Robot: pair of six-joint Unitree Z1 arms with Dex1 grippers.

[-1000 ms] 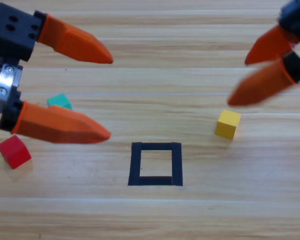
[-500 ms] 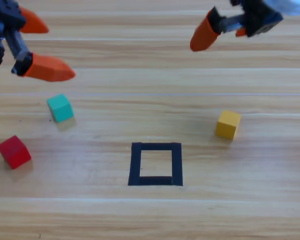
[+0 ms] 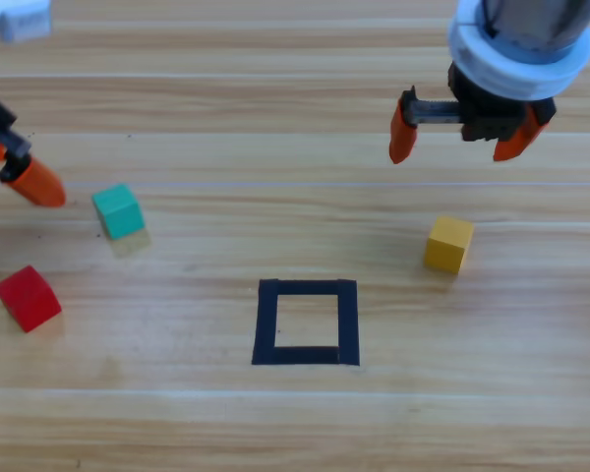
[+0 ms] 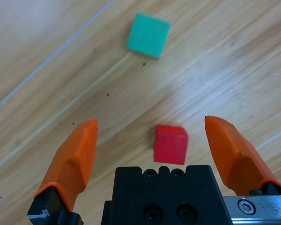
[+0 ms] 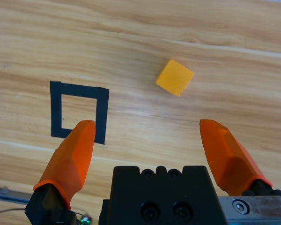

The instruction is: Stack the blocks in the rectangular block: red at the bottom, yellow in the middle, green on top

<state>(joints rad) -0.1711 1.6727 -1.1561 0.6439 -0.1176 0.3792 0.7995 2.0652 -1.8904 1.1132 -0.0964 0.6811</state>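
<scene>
1. Change: within the last second both arms have come down from high over the counter (image 3: 295, 433). The left end effector (image 4: 154, 154) has moved to the left edge; the right end effector (image 3: 462, 133) has swung in to the far right, above the yellow cube (image 3: 448, 244).
2. End effector state: both have jaws spread apart and hold nothing.
3. Task objects: the red cube (image 3: 27, 298) sits near-left, the teal-green cube (image 3: 118, 210) just beyond it, and the yellow cube right of the black tape square (image 3: 307, 323). The square holds no cube.
4. Meaning: no stacking has begun. The left wrist view frames the red cube between its jaws, so I judge that pickup comes first.
5. Clearance: the red cube lies close to the left edge of view; the teal-green cube stands apart from it. Open wood surrounds the square and the yellow cube.
</scene>
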